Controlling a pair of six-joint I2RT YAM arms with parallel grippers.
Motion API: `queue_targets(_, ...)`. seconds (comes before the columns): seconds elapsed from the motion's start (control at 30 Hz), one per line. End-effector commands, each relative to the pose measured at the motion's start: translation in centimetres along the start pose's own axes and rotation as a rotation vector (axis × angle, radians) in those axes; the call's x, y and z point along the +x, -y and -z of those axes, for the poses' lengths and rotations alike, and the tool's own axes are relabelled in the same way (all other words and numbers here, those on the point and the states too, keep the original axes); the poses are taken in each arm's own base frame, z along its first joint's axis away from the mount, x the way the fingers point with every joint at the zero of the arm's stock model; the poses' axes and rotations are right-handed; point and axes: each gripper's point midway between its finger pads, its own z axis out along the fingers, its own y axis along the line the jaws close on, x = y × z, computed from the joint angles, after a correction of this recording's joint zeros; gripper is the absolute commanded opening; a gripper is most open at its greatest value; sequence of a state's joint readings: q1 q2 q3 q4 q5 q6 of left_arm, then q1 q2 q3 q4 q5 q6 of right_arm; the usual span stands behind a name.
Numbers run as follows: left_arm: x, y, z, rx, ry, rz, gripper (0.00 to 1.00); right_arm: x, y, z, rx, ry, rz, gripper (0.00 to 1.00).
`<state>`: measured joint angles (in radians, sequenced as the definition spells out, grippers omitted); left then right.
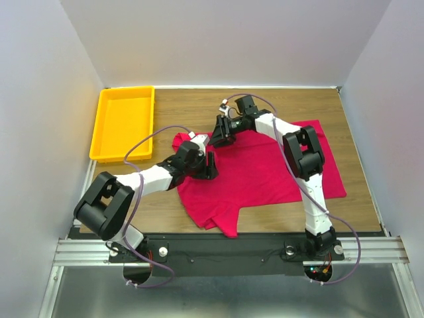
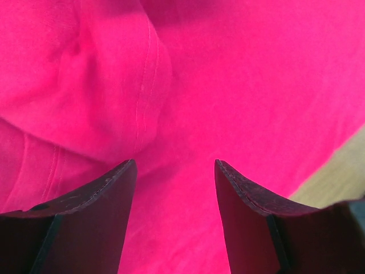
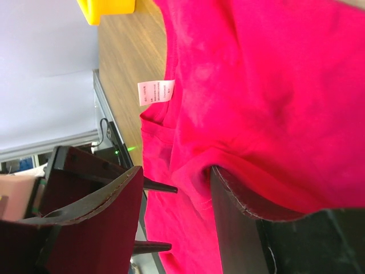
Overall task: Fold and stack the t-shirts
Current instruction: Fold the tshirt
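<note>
The t-shirt (image 1: 265, 172) lies spread mid-table (image 1: 199, 106), a sleeve at the near edge and bare wood toward the tray (image 1: 106, 149); the left gripper (image 1: 211, 165) gapes empty over cloth, and the right gripper (image 1: 218, 138), half-open, has one finger (image 3: 239, 200) against the collar area.

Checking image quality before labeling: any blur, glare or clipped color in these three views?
Top external: sharp, even light, no glare on the t-shirt. Left wrist: red fills the frame, heavily saturated, folds faint; left gripper near-black. Right wrist: label text too soft to read; right gripper tinted red.
</note>
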<state>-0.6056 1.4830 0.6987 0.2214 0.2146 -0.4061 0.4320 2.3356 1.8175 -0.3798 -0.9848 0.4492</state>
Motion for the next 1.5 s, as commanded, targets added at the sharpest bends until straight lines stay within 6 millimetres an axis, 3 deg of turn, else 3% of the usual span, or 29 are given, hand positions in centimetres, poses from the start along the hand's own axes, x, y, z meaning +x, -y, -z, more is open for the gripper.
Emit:
queue_targets(0.0,-3.7,0.2,-0.6,-0.107,0.146,-0.004,0.67,-1.8,-3.5,2.2,-0.049,0.055,0.086,0.56)
queue_targets(0.3,-4.7,-1.1,0.3,-0.259,0.228,-0.024,0.64,-2.7,-3.9,5.8,-0.046,0.114,0.102,0.56)
queue_targets(0.57,-1.5,-1.5,0.5,-0.256,0.144,0.107,0.6,-3.1,-2.7,10.3,0.02,0.203,0.134,0.56)
queue_targets(0.7,-1.4,-0.5,0.4,-0.201,0.157,0.141,0.57,-2.1,-2.6,10.7,0.048,0.21,0.156,0.56)
queue_targets(0.9,-2.2,0.5,-0.6,-0.194,0.132,0.034,0.57,-1.4,-2.1,10.9,0.07,0.21,0.159,0.56)
queue_targets(1.3,-2.9,-0.8,-2.7,-0.362,0.062,-0.117,0.55,-1.1,-1.9,11.1,0.092,0.217,0.16,0.56)
queue_targets(1.37,-3.1,-0.9,-3.4,-0.376,0.051,-0.13,0.51,-1.1,-1.8,11.2,0.099,0.22,0.161,0.56)
queue_targets(1.43,-3.4,-1.0,-3.9,-0.385,0.045,-0.152,0.39,-1.0,-1.9,11.3,0.105,0.223,0.171,0.56)
queue_targets(1.47,-3.6,-0.9,-4.0,-0.384,0.046,-0.16,0.24,-0.9,-1.8,11.3,0.108,0.222,0.182,0.56)
